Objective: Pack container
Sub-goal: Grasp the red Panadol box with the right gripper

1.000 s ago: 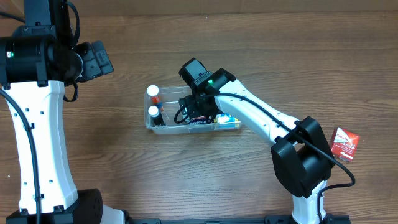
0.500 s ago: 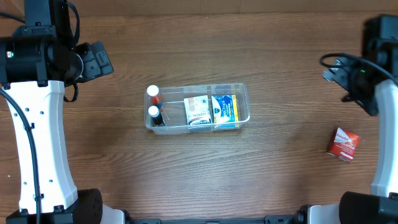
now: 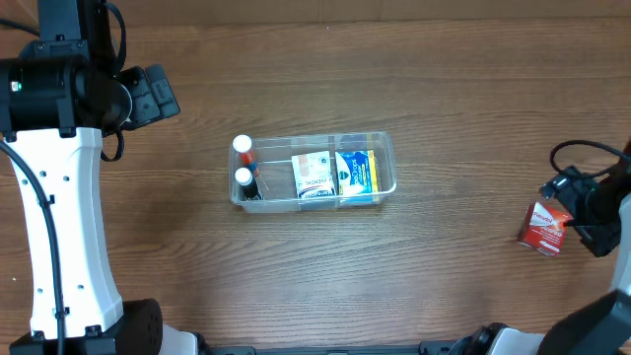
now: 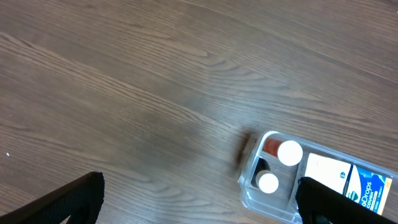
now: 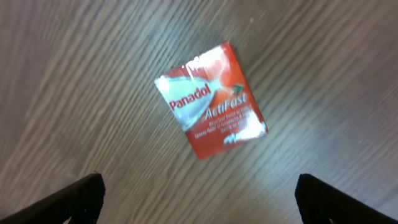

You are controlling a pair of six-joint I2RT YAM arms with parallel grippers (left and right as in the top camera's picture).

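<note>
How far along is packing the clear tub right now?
Mostly done: two white-capped bottles and two boxes sit inside the container. In hand: nothing yet; the right gripper hovers open over the red Panadol box, which lies apart from the container. Left: grasp that box and put it in the container.

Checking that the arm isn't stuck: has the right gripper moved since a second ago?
Yes. The right gripper has left the container at mid-table and now hangs over the red box, toward the table's right edge.
</note>
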